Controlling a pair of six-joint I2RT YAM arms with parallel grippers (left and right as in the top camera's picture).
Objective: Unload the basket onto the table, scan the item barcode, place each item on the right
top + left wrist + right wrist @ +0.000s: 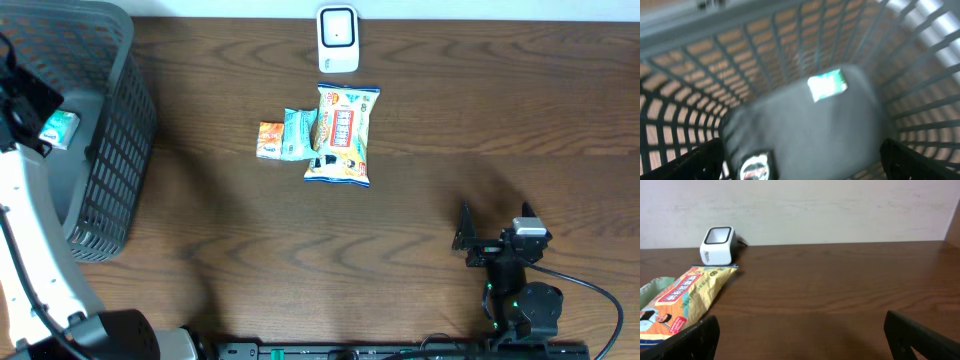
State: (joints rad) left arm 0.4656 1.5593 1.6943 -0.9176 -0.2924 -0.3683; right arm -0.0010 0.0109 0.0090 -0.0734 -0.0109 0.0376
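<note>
The left hand (801,150) is hovering over the grey basket (120,150) at the counter's left edge, fingers spread and empty; a teal packet (827,84) is lying inside (probably scanned and sorted away). The right hand (800,325) is idling open near the front right corner. A yellow snack bag (342,135) is waiting just before the white scanner (338,38) at the far edge, its print unreadable.

One white barcode scanner (338,38) stands at the far edge of one wooden table (470,110). Three snack packs lie together mid-table: one large yellow bag (342,135), one small teal packet (298,134) and one small orange packet (270,140). One grey basket (120,150), far left, holds a fourth packet (62,127). There are two robot arms: the left arm (30,250) and the right arm (520,275).
</note>
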